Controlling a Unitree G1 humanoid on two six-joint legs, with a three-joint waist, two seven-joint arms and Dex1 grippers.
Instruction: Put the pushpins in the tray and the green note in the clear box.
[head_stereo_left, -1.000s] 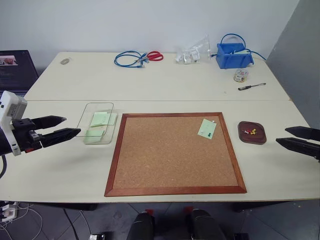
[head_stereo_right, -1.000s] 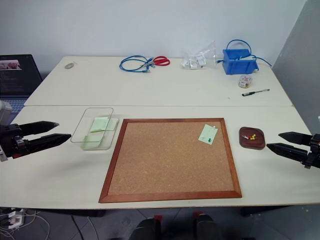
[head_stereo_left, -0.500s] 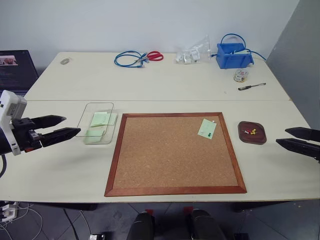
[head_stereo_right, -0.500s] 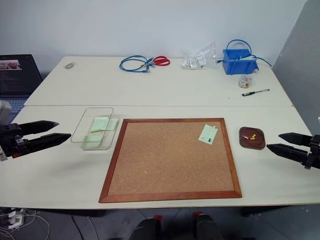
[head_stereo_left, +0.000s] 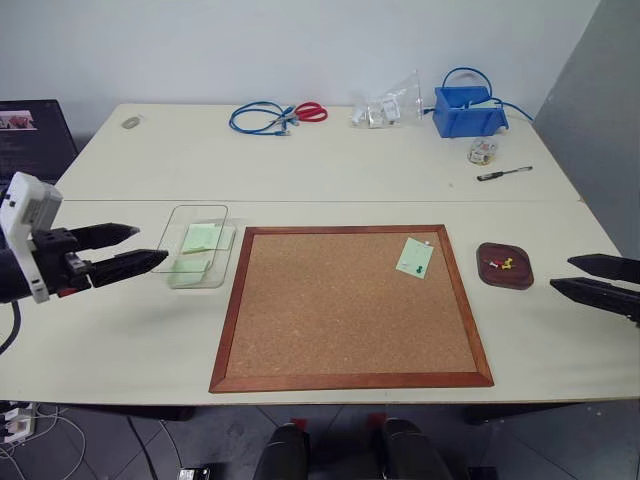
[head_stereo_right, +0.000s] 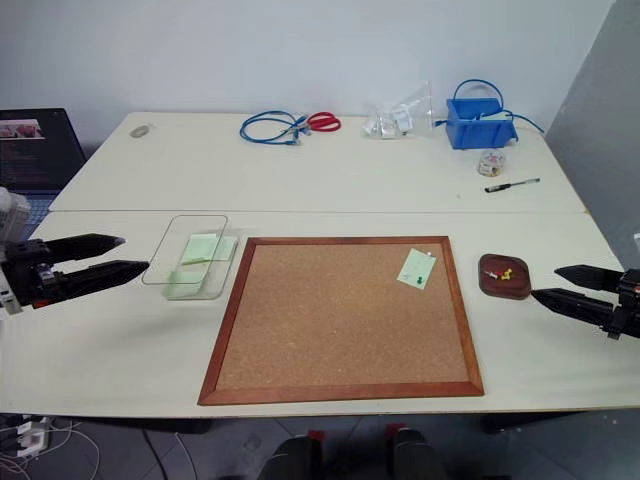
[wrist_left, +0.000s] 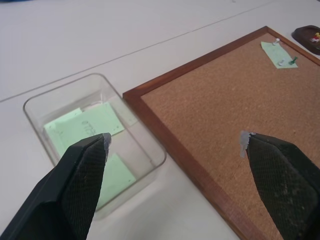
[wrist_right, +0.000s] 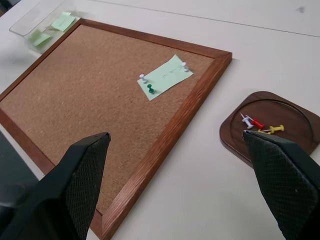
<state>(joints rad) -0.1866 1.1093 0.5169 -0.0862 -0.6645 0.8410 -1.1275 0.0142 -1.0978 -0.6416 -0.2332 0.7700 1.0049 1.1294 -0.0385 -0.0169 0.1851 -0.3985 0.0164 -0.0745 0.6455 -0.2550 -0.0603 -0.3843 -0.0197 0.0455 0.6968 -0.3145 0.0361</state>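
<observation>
Note tilted on corkboard, long axis toward back edge; both claws released.

No text, label, brand or number can be read; faint marks on a green sheet stay illegible.

left gripper – jaws apart, empty | right gripper – jaws apart, empty

Three pushpins on one green note; four in one tray.
</observation>
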